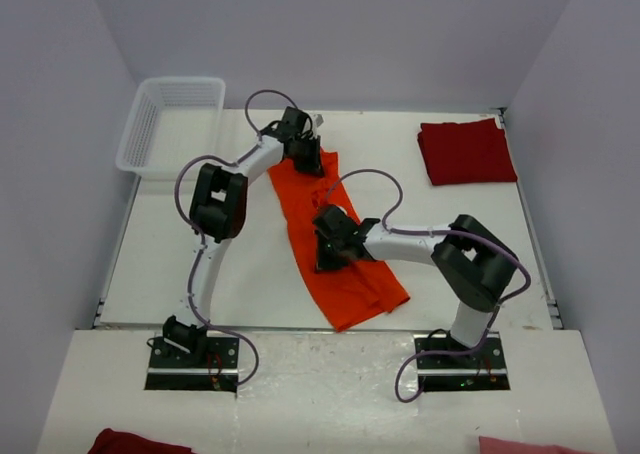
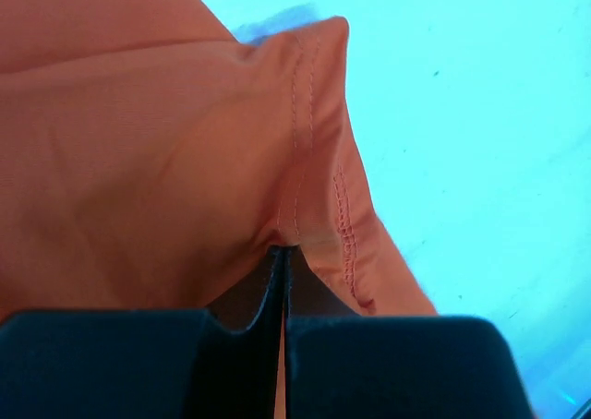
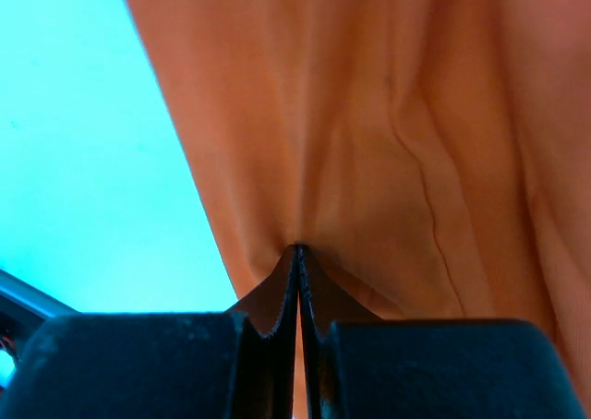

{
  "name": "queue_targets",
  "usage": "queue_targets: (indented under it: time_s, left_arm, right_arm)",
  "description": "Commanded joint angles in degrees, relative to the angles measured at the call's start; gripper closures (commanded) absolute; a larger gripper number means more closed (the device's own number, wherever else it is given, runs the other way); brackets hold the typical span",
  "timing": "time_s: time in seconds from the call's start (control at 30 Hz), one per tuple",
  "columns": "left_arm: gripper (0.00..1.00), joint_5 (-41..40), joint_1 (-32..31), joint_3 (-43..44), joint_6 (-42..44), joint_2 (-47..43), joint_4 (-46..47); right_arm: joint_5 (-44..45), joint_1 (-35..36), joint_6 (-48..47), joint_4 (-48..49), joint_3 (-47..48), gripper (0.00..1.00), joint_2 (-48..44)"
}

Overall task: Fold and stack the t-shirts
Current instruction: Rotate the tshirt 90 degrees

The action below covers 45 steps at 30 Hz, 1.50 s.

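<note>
Left gripper (image 2: 282, 255), right gripper (image 3: 298, 251) — both clamped on orange t-shirt (image 1: 357, 286), white table (image 1: 250, 269), grey walls (image 1: 330, 34)

A plain bright orange t-shirt (image 1: 360, 289) is shown on a white table (image 1: 240, 264), and a plain dark red t-shirt (image 1: 466, 152) too. A white basket (image 1: 170, 122) is patterned in open lattice. The left arm (image 1: 205, 264) and right arm (image 1: 405, 242) are coloured white and black, with purple cables (image 1: 375, 174).
</note>
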Motion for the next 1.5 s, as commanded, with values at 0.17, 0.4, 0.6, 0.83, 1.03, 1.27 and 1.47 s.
queue_targets:
  time_s: [0.17, 0.4, 0.6, 0.83, 1.03, 1.27, 1.47]
  left_arm:
    - [1.00, 11.3, 2.9, 16.8, 6.8, 13.2, -2.7]
    - [1.00, 10.7, 5.0, 13.9, 7.5, 5.8, 0.5]
    - [0.91, 5.4, 4.6, 7.8, 6.7, -9.8, 0.4]
    - [0.73, 1.7, 2.7, -1.5, 5.2, -16.6, -1.0]
    - [0.75, -4.8, -0.7, -12.7, 3.1, -20.2, 0.0]
    - [1.00, -7.8, -1.6, -22.2, 2.0, -22.3, 4.8]
    - [1.00, -8.1, -1.6, -20.7, 3.2, -18.6, 6.0]
  right_arm:
    - [-0.2, 2.9, -6.4, -10.3, 12.6, 1.00, 10.8]
    - [4.9, 5.2, -11.9, -11.6, 16.3, 1.00, 4.0]
    - [12.7, 5.8, -13.1, -19.3, 17.1, 0.75, -6.1]
    - [18.5, 4.8, -10.5, -25.1, 12.5, 0.44, -14.7]
    - [20.9, 2.1, -6.5, -26.0, 4.4, 0.88, -18.8]
    - [20.5, -2.5, -5.2, -21.4, -4.7, 1.00, -19.8]
    - [18.4, -2.6, -5.7, -18.2, -5.2, 1.00, -15.4]
